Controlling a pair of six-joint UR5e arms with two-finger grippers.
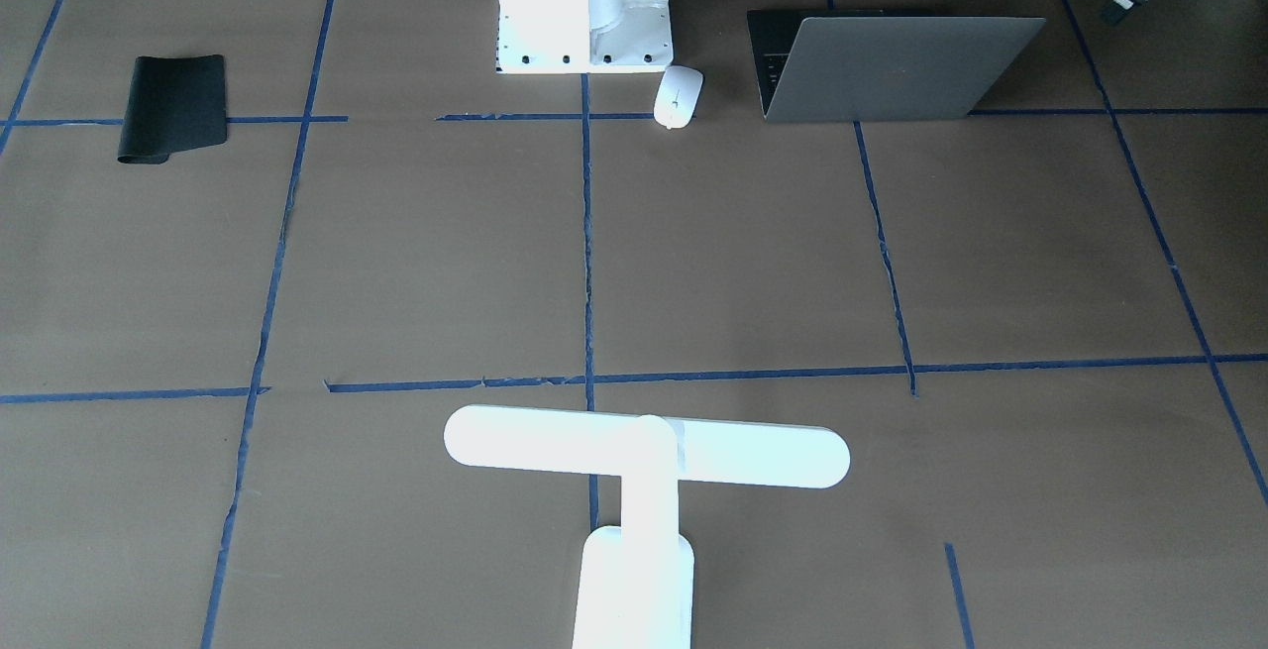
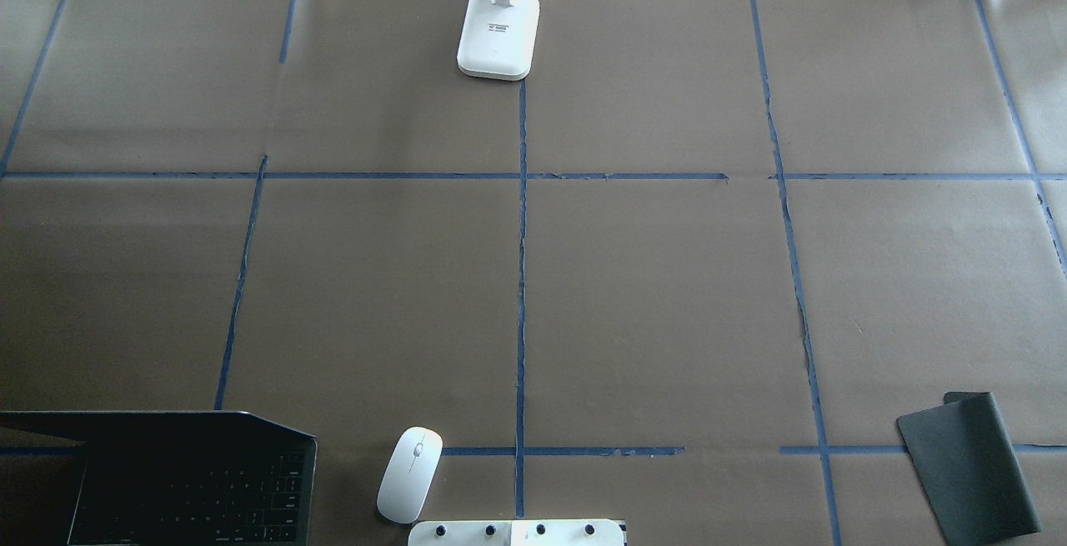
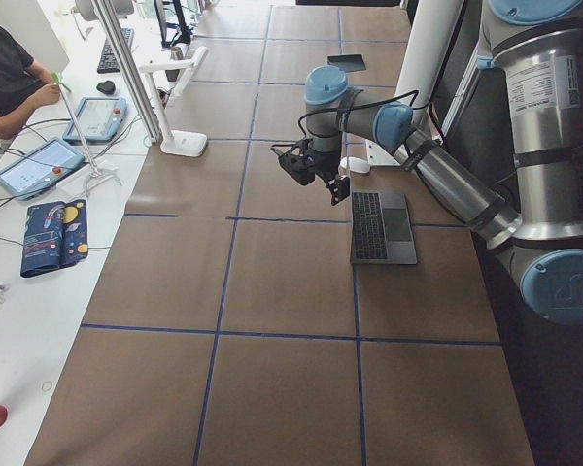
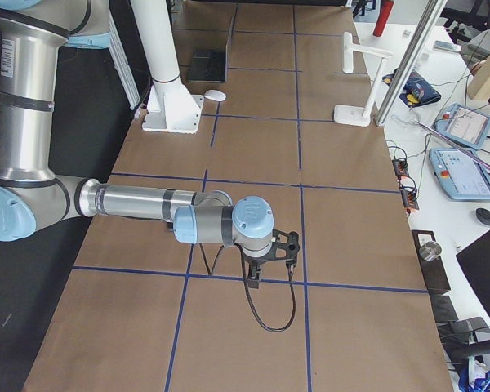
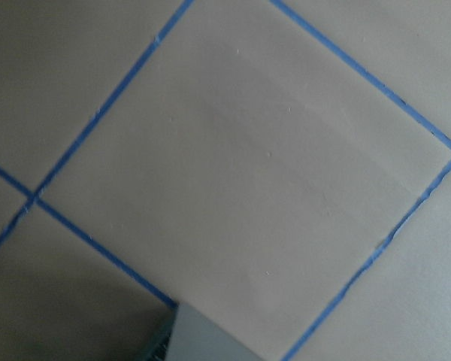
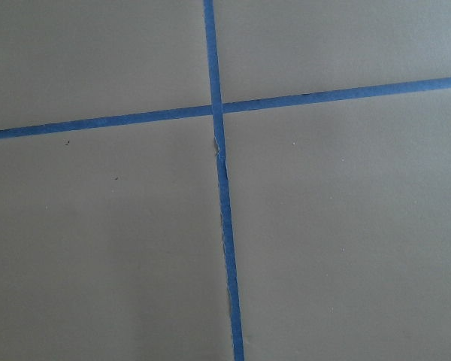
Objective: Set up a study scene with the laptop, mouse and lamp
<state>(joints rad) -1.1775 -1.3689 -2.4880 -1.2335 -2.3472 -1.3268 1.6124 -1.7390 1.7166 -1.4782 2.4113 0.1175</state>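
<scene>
Laptop (image 1: 892,69) stands open near my left claw (image 3: 338,189), mouse (image 1: 678,96) beyond it, lamp (image 1: 644,451) far off; arrangement apparently unstarted. Both claws are wide open.

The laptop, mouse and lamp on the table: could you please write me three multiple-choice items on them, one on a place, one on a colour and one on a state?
1. Where does the mouse lie?
A) on a book
B) between the laptop and the white pedestal
C) on the laptop's keys

2. What colour is the lamp?
A) white
B) black
C) silver-grey

3. How is the laptop's lid?
A) shut flat
B) taken off
C) open

Answers:
1 B: the overhead view shows it lying between the two.
2 A: its bar, post and base are all white.
3 C: the lid stands raised in the front-facing view, and the keys show from overhead.
</scene>
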